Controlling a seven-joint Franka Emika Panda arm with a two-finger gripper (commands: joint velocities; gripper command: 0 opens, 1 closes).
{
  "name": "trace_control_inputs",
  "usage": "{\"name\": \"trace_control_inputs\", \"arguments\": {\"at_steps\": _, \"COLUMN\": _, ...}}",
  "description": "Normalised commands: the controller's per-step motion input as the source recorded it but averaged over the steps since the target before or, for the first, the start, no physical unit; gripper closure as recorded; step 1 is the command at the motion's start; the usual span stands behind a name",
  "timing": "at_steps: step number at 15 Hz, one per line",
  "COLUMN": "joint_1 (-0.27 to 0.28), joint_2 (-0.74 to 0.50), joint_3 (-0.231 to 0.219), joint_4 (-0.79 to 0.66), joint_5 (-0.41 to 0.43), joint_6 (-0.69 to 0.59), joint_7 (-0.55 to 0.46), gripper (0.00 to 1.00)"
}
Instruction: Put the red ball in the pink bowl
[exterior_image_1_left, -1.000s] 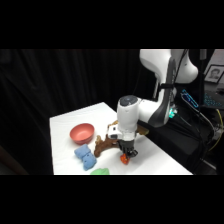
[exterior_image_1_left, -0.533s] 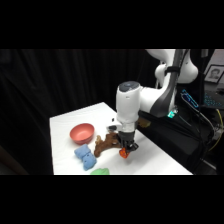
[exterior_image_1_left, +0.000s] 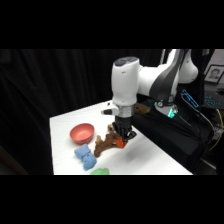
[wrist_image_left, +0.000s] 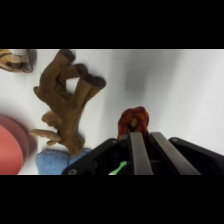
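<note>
The red ball (wrist_image_left: 133, 121) sits clamped between the fingertips of the gripper (exterior_image_1_left: 121, 142), apparently lifted clear of the white table (exterior_image_1_left: 150, 160). Just beside the gripper lies the brown lumpy figure (wrist_image_left: 67, 105); past it, a blue lumpy block (exterior_image_1_left: 85, 157) and the pink bowl (exterior_image_1_left: 82, 133), well apart from the ball.

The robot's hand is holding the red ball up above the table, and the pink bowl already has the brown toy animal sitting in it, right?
Not quite. The hand does hold the red ball up, but the brown toy animal lies on the white table beside the pink bowl, not in it. The side view shows the bowl empty.
</note>
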Motion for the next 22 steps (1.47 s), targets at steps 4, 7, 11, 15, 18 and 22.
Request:
{"name": "trace_control_inputs", "arguments": {"at_steps": 4, "joint_1": -0.146, "joint_2": -0.12, "joint_3": -0.086, "joint_4": 0.21, "joint_5": -0.046, "joint_6": -0.28, "joint_7": -0.22, "gripper": 0.97}}
{"name": "trace_control_inputs", "arguments": {"at_steps": 7, "joint_1": -0.188, "joint_2": -0.05, "joint_3": -0.098, "joint_4": 0.26, "joint_5": 0.013, "joint_6": -0.24, "joint_7": -0.32, "gripper": 0.97}}
{"name": "trace_control_inputs", "arguments": {"at_steps": 11, "joint_1": -0.178, "joint_2": 0.03, "joint_3": -0.086, "joint_4": 0.31, "joint_5": 0.06, "joint_6": -0.23, "joint_7": -0.35, "gripper": 0.97}}
{"name": "trace_control_inputs", "arguments": {"at_steps": 15, "joint_1": -0.148, "joint_2": 0.19, "joint_3": -0.069, "joint_4": 0.41, "joint_5": 0.091, "joint_6": -0.19, "joint_7": -0.31, "gripper": 0.97}}
{"name": "trace_control_inputs", "arguments": {"at_steps": 18, "joint_1": -0.118, "joint_2": 0.3, "joint_3": -0.043, "joint_4": 0.46, "joint_5": 0.115, "joint_6": -0.11, "joint_7": -0.25, "gripper": 0.97}}
{"name": "trace_control_inputs", "arguments": {"at_steps": 22, "joint_1": -0.097, "joint_2": 0.37, "joint_3": -0.018, "joint_4": 0.46, "joint_5": 0.127, "joint_6": -0.06, "joint_7": -0.19, "gripper": 0.97}}
